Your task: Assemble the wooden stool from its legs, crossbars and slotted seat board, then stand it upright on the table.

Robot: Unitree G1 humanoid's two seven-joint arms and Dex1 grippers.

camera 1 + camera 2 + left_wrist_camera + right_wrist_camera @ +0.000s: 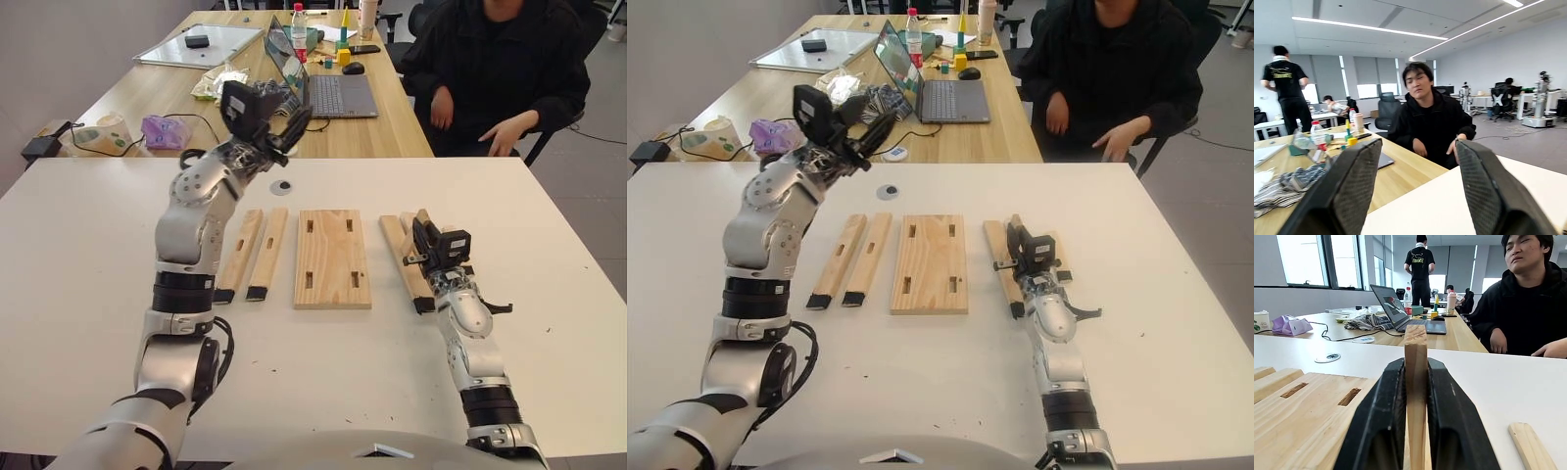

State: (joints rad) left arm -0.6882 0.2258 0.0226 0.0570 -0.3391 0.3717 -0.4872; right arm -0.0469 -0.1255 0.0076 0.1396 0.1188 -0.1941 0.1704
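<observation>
Right gripper (pixel 1415 366) pinched tight on a wooden bar (pixel 1416 340) stood on edge, just right of the slotted seat board (pixel 332 257) lying flat on the table (pixel 88 255). Left gripper (pixel 284 122) spread wide, raised high over the table's far edge. Two legs (pixel 241 253) flat side by side, just left of the board.

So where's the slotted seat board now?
In the eye views the slotted wooden seat board lies flat mid-table, between two wooden legs on the robot's left and the right gripper, clamping a wooden bar, on its right.

Wooden piece (pixel 1416 362) partly hidden between right fingers (pixel 1381 421)
</observation>
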